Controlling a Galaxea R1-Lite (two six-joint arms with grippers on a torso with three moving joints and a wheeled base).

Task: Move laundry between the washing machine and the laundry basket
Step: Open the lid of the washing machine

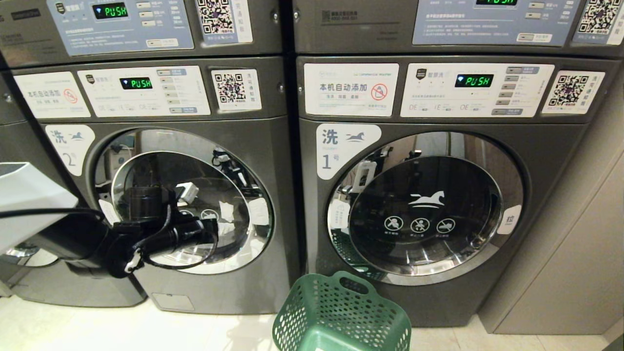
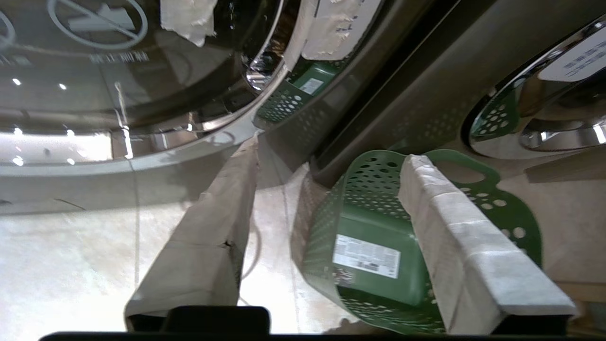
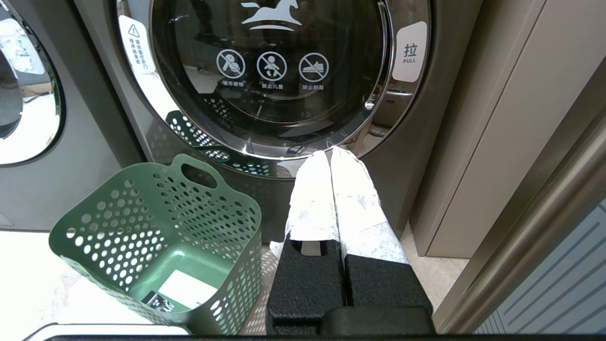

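Two grey front-loading washing machines stand side by side, number 2 [image 1: 195,204] on the left and number 1 [image 1: 424,214] on the right, both round doors closed. A green perforated laundry basket [image 1: 312,312] sits on the floor before machine 1; it holds only a white label [image 3: 187,289]. No laundry shows. My left arm [image 1: 165,236] reaches across the door of machine 2. My left gripper [image 2: 331,151] is open, its taped fingers [image 2: 213,227] spread wide with nothing between them, aimed at the floor and the basket [image 2: 326,227]. My right gripper [image 3: 331,152] is shut and empty, low before machine 1, right of the basket [image 3: 118,227].
More machines are stacked above, their displays reading PUSH [image 1: 474,80]. A beige cabinet wall [image 1: 575,253] closes in the right side. Pale tiled floor [image 1: 97,331] stretches left of the basket. A white pull tab [image 3: 410,52] marks the right edge of machine 1's door.
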